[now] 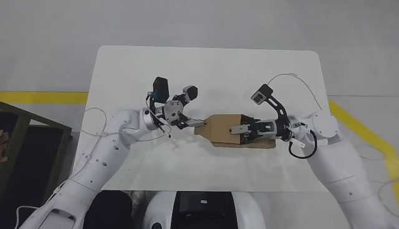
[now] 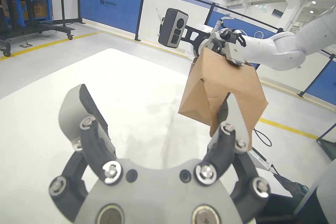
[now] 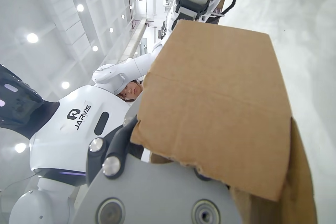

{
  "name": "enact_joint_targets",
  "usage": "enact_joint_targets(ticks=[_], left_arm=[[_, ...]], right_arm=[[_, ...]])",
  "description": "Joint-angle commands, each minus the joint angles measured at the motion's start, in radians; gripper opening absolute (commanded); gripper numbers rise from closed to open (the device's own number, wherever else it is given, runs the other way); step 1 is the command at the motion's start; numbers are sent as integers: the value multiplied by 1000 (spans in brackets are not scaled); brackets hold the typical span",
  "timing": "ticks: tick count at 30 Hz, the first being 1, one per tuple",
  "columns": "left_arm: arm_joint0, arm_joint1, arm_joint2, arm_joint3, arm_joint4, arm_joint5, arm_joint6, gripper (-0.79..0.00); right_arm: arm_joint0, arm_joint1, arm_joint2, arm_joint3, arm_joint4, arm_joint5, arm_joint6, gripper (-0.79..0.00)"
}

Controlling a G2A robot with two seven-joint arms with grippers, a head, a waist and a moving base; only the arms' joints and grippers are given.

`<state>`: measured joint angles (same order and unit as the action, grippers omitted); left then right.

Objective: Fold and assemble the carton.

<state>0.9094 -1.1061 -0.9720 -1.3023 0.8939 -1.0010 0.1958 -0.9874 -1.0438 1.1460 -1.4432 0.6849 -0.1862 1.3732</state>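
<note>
brown carton (image 1: 223, 125) in right gripper (image 2: 234, 60)

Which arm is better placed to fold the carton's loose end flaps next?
Left, probably. The left tool is open at the carton's free end, one finger touching the flaps. The right tool is clamped on the opposite end, holding the carton.

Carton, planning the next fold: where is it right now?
In the top view the carton is over the middle of the table, between the arms: the right tool clamps one end, the open left tool is at the other.
</note>
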Motion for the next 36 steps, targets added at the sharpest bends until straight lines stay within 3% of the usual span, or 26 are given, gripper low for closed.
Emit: enact_joint_targets(ticks=[1, 11, 36], left_arm=[[0, -2, 0, -1, -1, -3, -4, 0], [0, -1, -36, -5, 27, -2, -10, 0], [-9, -21, 18, -23, 80, -11, -32, 0]], right_arm=[[1, -1, -3, 1, 2, -1, -1, -785], [4, -3, -3, 12, 4, -5, 2, -785], [0, -10, -14, 13, 15, -2, -9, -785]])
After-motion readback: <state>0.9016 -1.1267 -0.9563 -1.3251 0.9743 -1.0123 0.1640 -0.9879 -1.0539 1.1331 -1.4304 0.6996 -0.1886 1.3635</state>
